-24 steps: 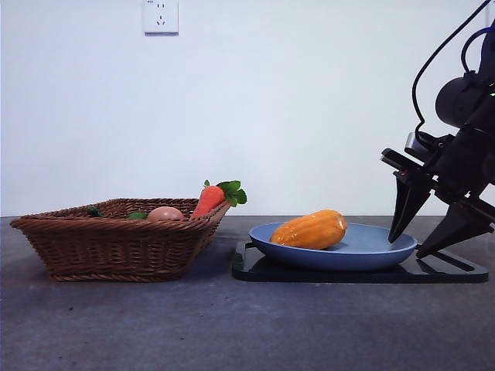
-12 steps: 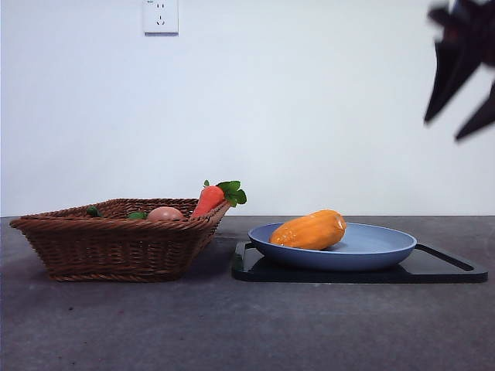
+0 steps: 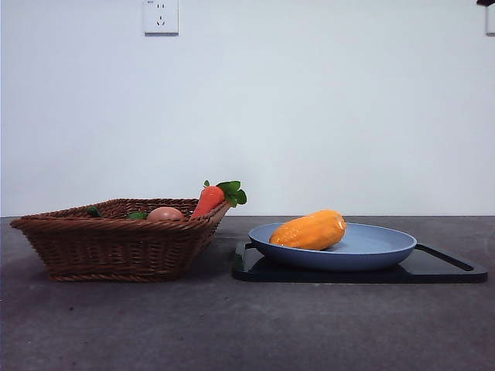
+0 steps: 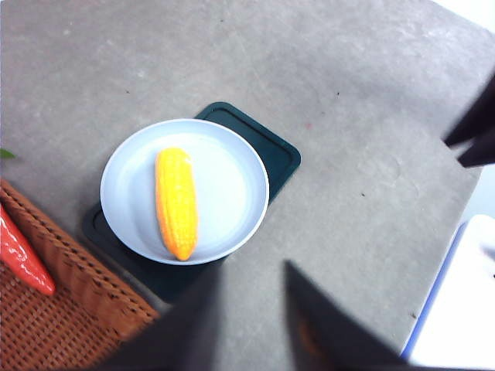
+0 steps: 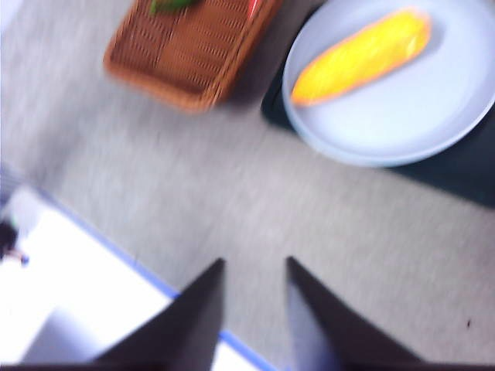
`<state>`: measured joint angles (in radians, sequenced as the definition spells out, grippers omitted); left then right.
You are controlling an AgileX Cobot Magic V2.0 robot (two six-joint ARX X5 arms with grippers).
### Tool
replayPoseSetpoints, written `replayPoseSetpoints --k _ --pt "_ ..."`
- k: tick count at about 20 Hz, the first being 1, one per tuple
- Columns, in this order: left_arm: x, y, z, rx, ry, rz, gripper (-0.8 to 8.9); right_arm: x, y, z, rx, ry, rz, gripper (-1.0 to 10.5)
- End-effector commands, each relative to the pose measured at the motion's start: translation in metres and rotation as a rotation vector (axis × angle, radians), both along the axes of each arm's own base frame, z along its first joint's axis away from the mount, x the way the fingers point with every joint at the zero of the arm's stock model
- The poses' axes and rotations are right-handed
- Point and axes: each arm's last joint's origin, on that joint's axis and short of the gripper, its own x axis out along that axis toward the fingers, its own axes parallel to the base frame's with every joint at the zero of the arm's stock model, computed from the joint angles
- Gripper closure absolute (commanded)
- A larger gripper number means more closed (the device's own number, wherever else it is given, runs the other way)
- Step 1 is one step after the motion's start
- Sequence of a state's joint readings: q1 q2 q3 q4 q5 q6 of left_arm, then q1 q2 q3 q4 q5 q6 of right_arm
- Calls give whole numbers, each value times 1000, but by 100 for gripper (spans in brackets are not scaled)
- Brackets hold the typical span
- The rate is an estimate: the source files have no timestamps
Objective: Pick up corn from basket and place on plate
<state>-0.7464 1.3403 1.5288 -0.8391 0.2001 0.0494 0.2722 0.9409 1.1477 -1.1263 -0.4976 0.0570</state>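
Note:
The yellow-orange corn (image 3: 309, 230) lies on its side in the light-blue plate (image 3: 379, 243), toward the plate's left half. It also shows in the left wrist view as corn (image 4: 175, 202) on the plate (image 4: 232, 178), and blurred in the right wrist view as corn (image 5: 362, 56) on the plate (image 5: 402, 116). The brown wicker basket (image 3: 116, 243) stands left of the plate. My left gripper (image 4: 254, 270) and right gripper (image 5: 255, 263) both hang high above the table, open, with nothing between their jaws.
A red-orange carrot (image 3: 209, 199) leans on the basket's right rim, with a pinkish egg (image 3: 165, 213) beside it. The plate rests on a flat black tray (image 3: 448, 269). A black arm tip (image 3: 487, 2) shows at the top right corner. A white blue-edged surface (image 4: 456, 309) borders the table.
The right gripper, which stood open beside the plate's right rim, has risen up and out of the front view. The corn, plate and basket have not moved.

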Motion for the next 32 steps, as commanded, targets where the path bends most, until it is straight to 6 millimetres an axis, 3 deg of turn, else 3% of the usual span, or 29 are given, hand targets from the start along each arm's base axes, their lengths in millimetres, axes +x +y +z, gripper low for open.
replayPoseSetpoints --k 1,21,29,32 --pt "-2 0 5 -4 -1 -1 810 -2 2 4 -32 -44 72 942" --pt "0 -2 9 -37 -35 -1 810 1 2 5 -34 -62 41 945" --pt "3 -4 14 -75 -87 -4 810 11 5 15 -15 -218 20 945" --pt "8 -1 16 6 -215 32 810 14 6 18 -1 -265 18 945"
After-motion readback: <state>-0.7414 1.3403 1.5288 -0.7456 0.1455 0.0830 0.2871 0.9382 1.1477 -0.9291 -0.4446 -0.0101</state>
